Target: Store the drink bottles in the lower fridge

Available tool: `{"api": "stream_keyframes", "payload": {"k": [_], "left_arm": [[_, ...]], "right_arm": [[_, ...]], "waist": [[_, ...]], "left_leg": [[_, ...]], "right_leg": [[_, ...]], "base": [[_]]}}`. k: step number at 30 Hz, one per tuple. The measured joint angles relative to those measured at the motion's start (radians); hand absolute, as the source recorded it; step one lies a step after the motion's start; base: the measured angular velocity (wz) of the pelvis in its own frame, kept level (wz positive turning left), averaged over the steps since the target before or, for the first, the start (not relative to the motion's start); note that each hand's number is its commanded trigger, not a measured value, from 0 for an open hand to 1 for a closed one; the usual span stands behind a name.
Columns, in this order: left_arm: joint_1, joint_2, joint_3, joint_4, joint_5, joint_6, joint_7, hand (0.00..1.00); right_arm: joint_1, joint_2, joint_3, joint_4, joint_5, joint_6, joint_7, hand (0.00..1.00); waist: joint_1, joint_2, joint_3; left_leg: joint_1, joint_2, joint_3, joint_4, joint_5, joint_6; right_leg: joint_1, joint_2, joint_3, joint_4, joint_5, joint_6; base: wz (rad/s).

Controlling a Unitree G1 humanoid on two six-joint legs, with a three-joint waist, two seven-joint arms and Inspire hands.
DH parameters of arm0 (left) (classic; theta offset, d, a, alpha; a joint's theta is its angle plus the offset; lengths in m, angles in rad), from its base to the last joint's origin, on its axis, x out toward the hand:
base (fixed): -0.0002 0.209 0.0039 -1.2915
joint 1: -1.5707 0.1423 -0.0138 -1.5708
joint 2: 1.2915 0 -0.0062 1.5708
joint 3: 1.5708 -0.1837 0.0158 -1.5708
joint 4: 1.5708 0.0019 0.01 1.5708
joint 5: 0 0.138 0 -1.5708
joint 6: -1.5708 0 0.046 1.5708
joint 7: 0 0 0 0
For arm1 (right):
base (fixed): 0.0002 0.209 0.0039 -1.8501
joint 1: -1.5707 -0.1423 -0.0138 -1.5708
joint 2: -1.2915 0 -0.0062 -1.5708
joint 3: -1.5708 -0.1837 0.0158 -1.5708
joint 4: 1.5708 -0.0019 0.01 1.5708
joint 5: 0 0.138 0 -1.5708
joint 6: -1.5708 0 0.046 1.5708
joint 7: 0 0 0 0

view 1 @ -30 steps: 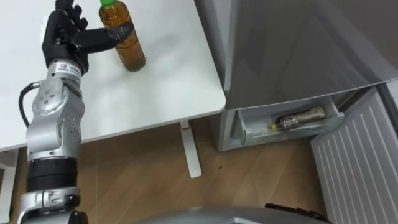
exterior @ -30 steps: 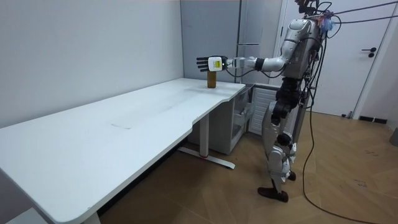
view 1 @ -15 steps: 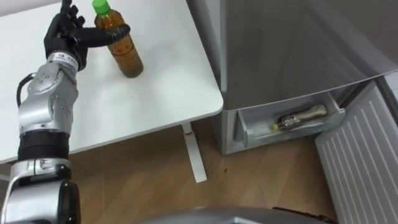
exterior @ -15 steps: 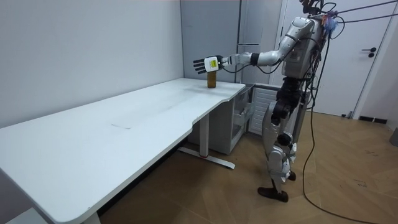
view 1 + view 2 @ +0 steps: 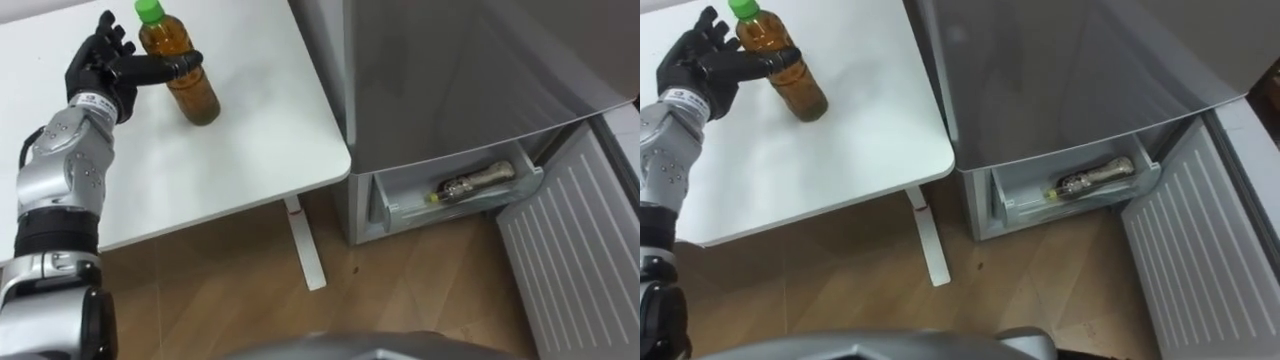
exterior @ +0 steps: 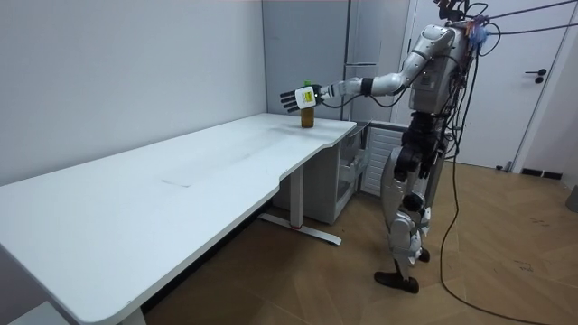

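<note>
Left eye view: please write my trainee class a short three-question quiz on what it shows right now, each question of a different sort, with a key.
1. True or false: the green-capped bottle stands upright on the white table.
2. What is in the open fridge drawer? A) nothing B) one bottle on its side C) two upright cans
3. Fill in: the left hand has its ___ laid across the green-capped bottle.

Key: 1 true; 2 B; 3 thumb.

Clear plastic bottle (image 5: 194, 98), matt white table (image 5: 250, 130), glossy grey fridge (image 5: 450, 70).
</note>
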Motion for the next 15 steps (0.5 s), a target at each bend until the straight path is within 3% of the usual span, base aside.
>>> {"api": "stream_keyframes", "payload": {"k": [6, 15], "left_arm": [[-0.026, 0.003, 0.0, 0.033, -0.024, 0.002, -0.003, 0.0], [-0.029, 0.006, 0.0, 0.042, -0.038, 0.006, -0.005, 0.0]], "right_arm": [[0.026, 0.0, 0.0, -0.003, -0.068, 0.022, -0.016, 0.0], [0.049, 0.0, 0.0, -0.01, -0.147, 0.063, -0.033, 0.0]], "waist": [[-0.005, 0.018, -0.001], [-0.005, 0.012, 0.0025]], "left_leg": [[0.001, 0.0, 0.002, 0.0, 0.0, 0.0], [0.001, 0.005, 0.015, -0.002, 0.0, 0.0]], "right_leg": [[-0.004, 0.0, 0.003, 0.001, 0.0, 0.0], [-0.01, 0.006, 0.021, 0.003, 0.0, -0.001]], "base": [[-0.01], [-0.04]]}}
